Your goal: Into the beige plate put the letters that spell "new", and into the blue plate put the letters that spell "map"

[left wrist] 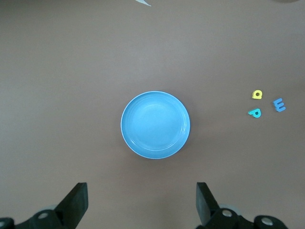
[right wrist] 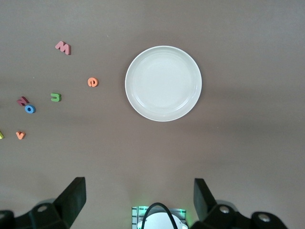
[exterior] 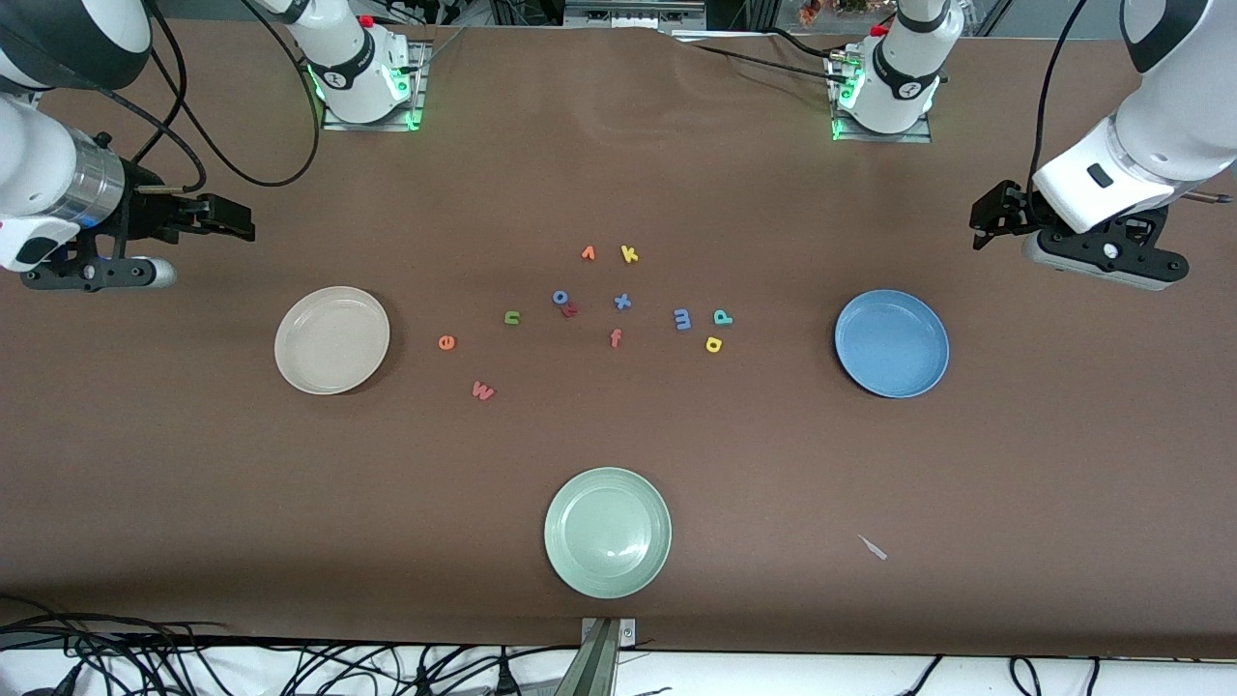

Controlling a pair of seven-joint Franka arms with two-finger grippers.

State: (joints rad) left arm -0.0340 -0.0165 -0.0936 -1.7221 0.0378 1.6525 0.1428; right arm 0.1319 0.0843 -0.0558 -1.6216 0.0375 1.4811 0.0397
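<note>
The beige plate (exterior: pixel 331 339) (right wrist: pixel 163 83) lies empty toward the right arm's end. Beside it lie the orange e (exterior: pixel 445 341) (right wrist: pixel 93 82), green n (exterior: pixel 512 317) (right wrist: pixel 55 97) and pinkish w (exterior: pixel 483 390) (right wrist: pixel 63 47). The blue plate (exterior: pixel 891 343) (left wrist: pixel 155 125) lies empty toward the left arm's end, with the blue m (exterior: pixel 682 319) (left wrist: pixel 279 104), teal p (exterior: pixel 722 316) (left wrist: pixel 255 113) and yellow a (exterior: pixel 713 343) (left wrist: pixel 257 94) grouped beside it. My right gripper (exterior: pixel 235 219) (right wrist: pixel 138 198) hangs open and empty over bare table by the beige plate. My left gripper (exterior: pixel 982 222) (left wrist: pixel 142 200) hangs open and empty by the blue plate.
A pale green plate (exterior: pixel 607 532) lies nearest the front camera. Mid-table are spare letters: orange v (exterior: pixel 588 253), yellow k (exterior: pixel 629 254), blue o (exterior: pixel 560 297), a red letter (exterior: pixel 570 310), blue x (exterior: pixel 622 302) and red-orange f (exterior: pixel 616 337). A white scrap (exterior: pixel 873 547) lies near the front edge.
</note>
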